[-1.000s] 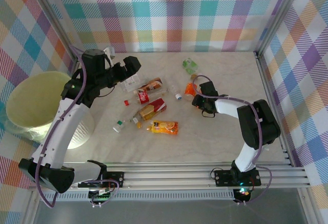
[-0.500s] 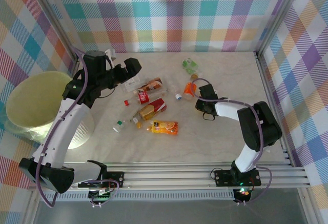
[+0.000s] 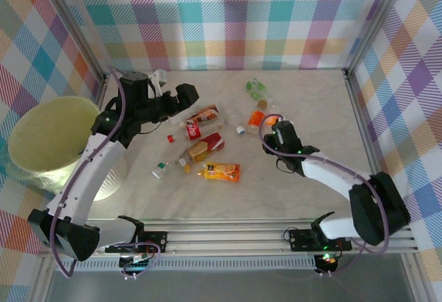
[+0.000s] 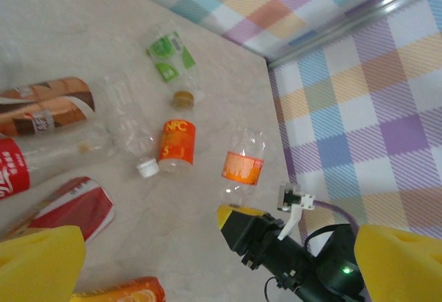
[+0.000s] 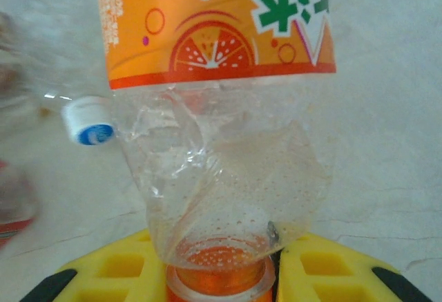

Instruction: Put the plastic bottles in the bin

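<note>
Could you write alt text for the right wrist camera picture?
A crushed clear bottle with an orange label is held above a pale table, its orange-capped neck clamped between the yellow fingers of the right gripper. A white-and-blue cap sits beside it.

The orange-label bottle (image 5: 217,74) runs off the top edge, its cap (image 5: 221,285) cut by the bottom; a red blur (image 5: 14,209) at left is unidentifiable.
</note>
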`<control>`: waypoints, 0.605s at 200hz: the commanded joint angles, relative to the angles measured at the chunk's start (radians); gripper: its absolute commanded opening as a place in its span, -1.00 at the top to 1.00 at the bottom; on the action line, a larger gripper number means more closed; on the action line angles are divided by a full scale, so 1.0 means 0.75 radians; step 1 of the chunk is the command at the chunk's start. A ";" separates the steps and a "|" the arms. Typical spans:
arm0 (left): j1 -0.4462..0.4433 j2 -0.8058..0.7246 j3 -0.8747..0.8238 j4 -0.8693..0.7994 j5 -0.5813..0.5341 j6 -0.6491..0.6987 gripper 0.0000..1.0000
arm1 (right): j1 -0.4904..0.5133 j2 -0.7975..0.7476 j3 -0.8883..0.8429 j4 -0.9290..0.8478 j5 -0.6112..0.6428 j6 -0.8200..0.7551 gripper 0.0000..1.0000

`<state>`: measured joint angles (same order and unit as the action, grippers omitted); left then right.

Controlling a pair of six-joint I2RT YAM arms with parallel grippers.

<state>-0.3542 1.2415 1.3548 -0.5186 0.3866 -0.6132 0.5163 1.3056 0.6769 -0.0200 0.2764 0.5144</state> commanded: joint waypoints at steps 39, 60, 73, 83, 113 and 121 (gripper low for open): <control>-0.049 -0.038 -0.119 0.117 0.145 0.007 -1.00 | 0.113 -0.289 -0.043 0.144 -0.159 -0.079 0.69; -0.053 -0.020 -0.127 0.136 0.188 0.015 -1.00 | 0.155 -0.331 -0.041 0.186 -0.190 -0.079 0.70; -0.055 -0.005 -0.131 0.162 0.222 0.015 -1.00 | 0.186 -0.341 -0.034 0.208 -0.195 -0.085 0.70; -0.057 0.011 -0.135 0.192 0.254 0.007 -1.00 | 0.211 -0.338 -0.022 0.217 -0.191 -0.087 0.71; -0.073 0.065 -0.125 0.255 0.340 0.003 -1.00 | 0.293 -0.296 0.020 0.241 -0.182 -0.111 0.70; -0.081 0.079 -0.118 0.266 0.351 0.001 -1.00 | 0.313 -0.277 0.038 0.244 -0.182 -0.118 0.70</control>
<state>-0.3901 1.2675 1.2594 -0.3862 0.5732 -0.6136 0.7094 1.0702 0.6605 0.1005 0.1513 0.4583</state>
